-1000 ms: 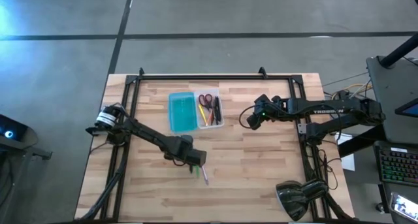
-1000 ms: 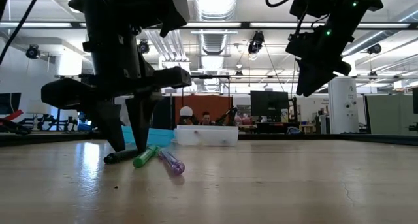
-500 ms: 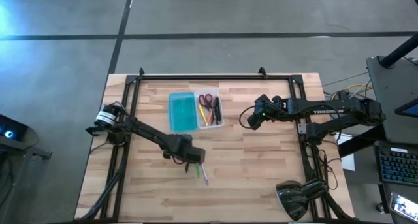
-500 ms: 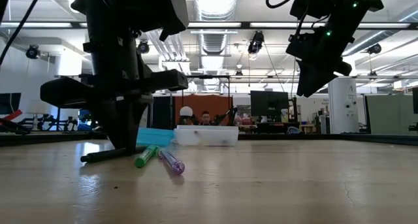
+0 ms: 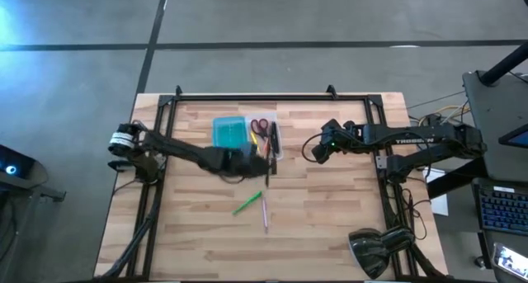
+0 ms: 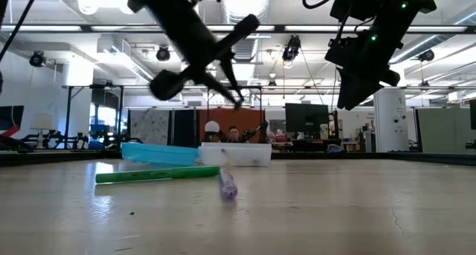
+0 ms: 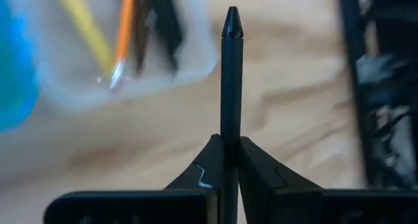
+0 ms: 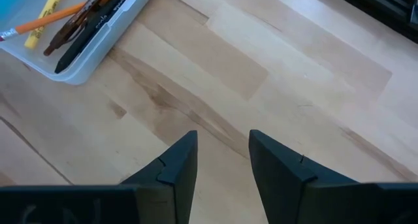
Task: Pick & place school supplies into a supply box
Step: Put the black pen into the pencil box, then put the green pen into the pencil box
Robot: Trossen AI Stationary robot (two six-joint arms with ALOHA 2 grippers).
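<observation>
A pale wooden desk sits in a big workshop with ceiling lights and monitors far behind. My left gripper is clamped shut on a black pen, pinched low on the barrel so the tip sticks straight out ahead, which I judge is the easy way to slide it in lengthwise. The pen hangs above the desk just at the near corner of the supply box, whose clear tray half already holds red-handled scissors, a yellow pencil and an orange one; the teal lid half lies open beside it. A green pen and a purple pen lie loose on the desk, nearer the front edge, well apart from my gripper. My right gripper waits over bare wood beside the box, its fingers parted and holding nothing.
</observation>
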